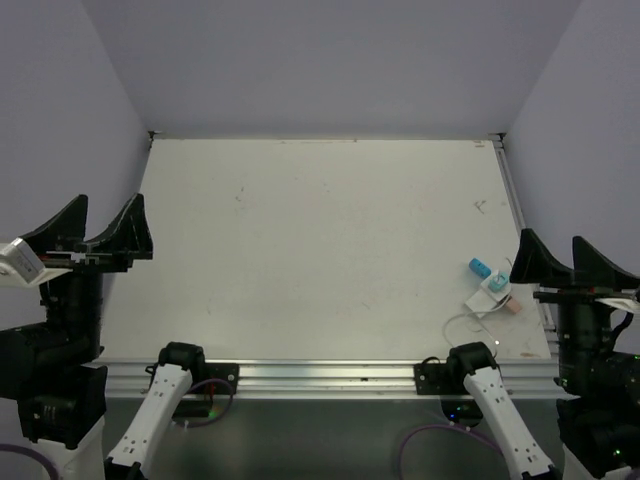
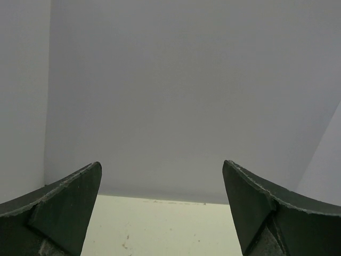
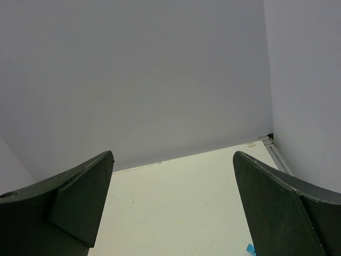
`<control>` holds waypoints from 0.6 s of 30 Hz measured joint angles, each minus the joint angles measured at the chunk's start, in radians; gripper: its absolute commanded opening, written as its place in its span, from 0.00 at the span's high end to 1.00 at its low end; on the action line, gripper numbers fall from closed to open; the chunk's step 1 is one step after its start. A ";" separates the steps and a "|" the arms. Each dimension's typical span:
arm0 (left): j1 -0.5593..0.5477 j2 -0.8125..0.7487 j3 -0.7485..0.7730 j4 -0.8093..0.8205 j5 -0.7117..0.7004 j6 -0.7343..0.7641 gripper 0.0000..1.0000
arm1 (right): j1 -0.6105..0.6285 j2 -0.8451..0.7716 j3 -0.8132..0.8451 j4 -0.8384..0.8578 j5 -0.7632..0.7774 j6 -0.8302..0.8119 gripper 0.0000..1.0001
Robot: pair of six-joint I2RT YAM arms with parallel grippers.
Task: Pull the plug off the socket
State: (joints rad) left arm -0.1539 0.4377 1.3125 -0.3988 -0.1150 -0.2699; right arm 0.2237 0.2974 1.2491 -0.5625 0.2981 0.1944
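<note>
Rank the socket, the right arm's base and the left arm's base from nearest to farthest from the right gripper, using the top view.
From the right gripper:
1. socket, just to its left and slightly nearer the bases.
2. right arm's base, at the near edge, below the socket.
3. left arm's base, far across on the left side.

A robot lab cell: white table (image 1: 320, 250) boxed in by plain walls (image 1: 330, 60).
</note>
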 measured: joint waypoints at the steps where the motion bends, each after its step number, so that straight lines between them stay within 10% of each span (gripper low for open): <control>1: 0.000 0.000 -0.014 0.006 0.003 -0.002 0.00 | 0.000 0.008 -0.013 -0.005 0.009 0.018 0.01; 18: 0.000 0.050 -0.324 0.006 0.080 -0.023 0.00 | 0.000 0.355 -0.304 -0.386 0.404 0.416 0.01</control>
State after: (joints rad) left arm -0.1539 0.4873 0.9886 -0.3923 -0.0349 -0.2924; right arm 0.2241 0.6521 0.9455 -0.9489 0.7017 0.6102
